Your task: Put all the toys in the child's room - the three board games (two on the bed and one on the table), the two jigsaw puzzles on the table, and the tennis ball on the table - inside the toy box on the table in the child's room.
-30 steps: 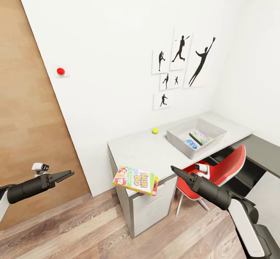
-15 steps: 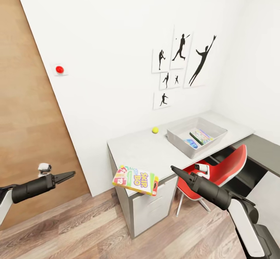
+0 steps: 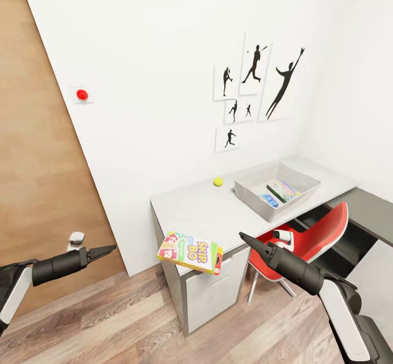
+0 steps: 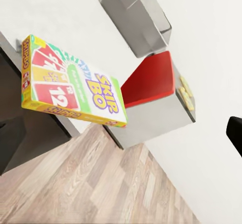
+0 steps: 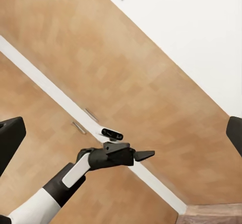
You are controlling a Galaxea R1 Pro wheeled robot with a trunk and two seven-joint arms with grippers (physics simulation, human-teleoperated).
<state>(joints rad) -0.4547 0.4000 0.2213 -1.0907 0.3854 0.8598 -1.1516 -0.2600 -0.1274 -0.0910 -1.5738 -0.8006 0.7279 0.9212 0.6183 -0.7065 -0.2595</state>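
One board game (image 3: 190, 252) is lying on the worktop (image 3: 202, 211) corner, overhanging the edge. One tennis ball (image 3: 218, 181) is sitting beside the toy box (image 3: 249, 195), which is holding two flat items. Both the left pincer (image 3: 112, 249) and the right pincer (image 3: 242, 237) are hanging open and empty.

The board game (image 3: 190, 251) (image 4: 70, 85) at the table's near edge reads "SKIP BO", with a "12" card printed.
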